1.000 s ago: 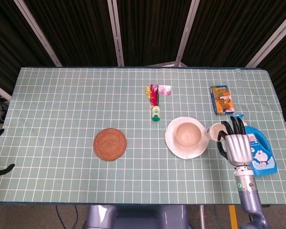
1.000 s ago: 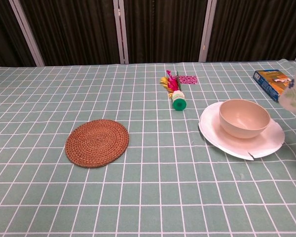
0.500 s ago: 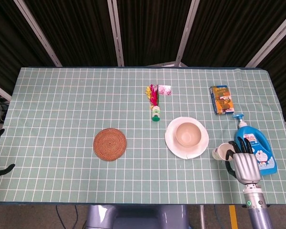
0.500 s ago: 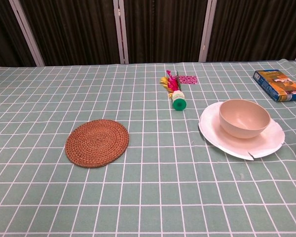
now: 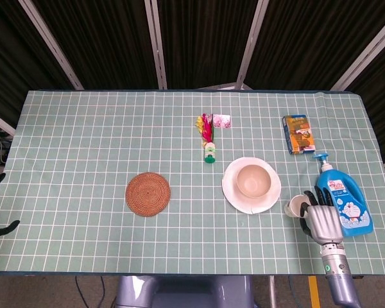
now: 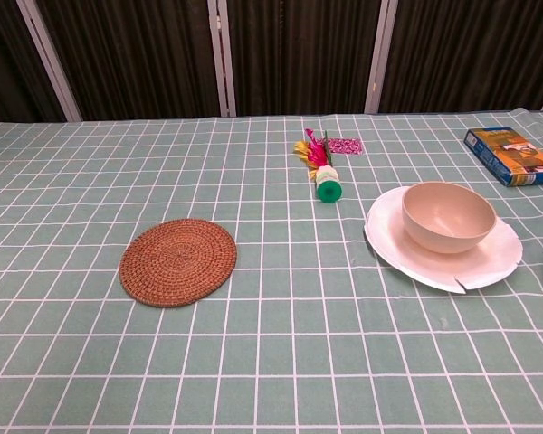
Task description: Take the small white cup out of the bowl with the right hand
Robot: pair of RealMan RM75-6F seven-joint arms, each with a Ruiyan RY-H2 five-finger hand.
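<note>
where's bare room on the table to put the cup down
Bare cloth lies between the woven mat and plate, and all left of the mat. It is crowded by the right hand, which holds the cup beside the blue bottle.

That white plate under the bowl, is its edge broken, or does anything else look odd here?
The white plate has a small notch or crack in its near rim, seen in the chest view. The bowl sits off-centre on it, toward the back. The small white cup lies tipped sideways in the right hand.

Right hand (image 5: 321,219) carried the small white cup (image 5: 294,206) back from beside the beige bowl (image 5: 252,181) toward the near edge, lower, beside the white plate (image 5: 233,194).
</note>
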